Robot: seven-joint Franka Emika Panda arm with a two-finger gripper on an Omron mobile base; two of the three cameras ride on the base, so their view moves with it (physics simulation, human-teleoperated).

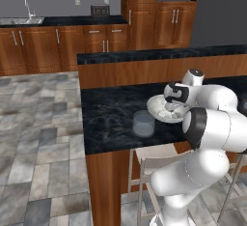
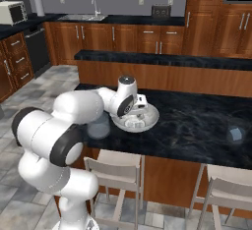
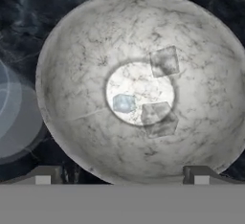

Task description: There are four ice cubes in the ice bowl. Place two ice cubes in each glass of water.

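Looking down the hand view, you see your hand (image 3: 122, 175) spread wide, holding nothing, poised over the ice bowl (image 3: 72, 98) on the dark marble tabletop (image 1: 108, 111). Ice cubes (image 3: 164, 61) lie near the bowl's centre; one looks bluer than the others. A glass of water (image 1: 144, 123) stands just beside the bowl, and another glass (image 2: 236, 134) sits well apart along the tabletop.

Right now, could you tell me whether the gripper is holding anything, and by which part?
Nothing is held. The gripper is open above the ice bowl, and the ice cubes lie loose inside it.
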